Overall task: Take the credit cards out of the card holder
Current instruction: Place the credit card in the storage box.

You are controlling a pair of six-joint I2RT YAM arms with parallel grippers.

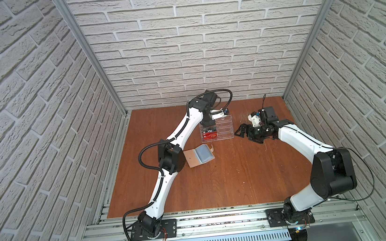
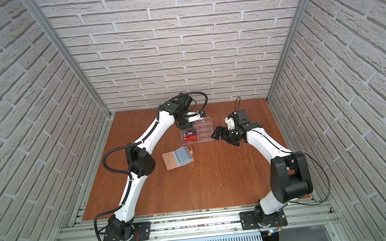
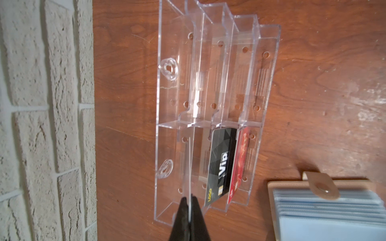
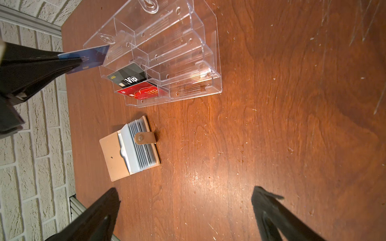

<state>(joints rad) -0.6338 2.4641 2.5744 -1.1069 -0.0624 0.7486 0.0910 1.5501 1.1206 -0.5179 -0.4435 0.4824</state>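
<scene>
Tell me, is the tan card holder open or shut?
Open: the card holder lies spread flat, snap tab undone, sleeves showing.

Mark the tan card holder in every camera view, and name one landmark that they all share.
In a top view: card holder lying open, nearer the camera than the clear rack.
In a top view: same spot, same rack behind it.
Left wrist: cut off at the picture's edge, near one end of the rack.
Right wrist: seen whole, in front of the rack's lowest tier.
Shared landmark: the clear rack.
</scene>
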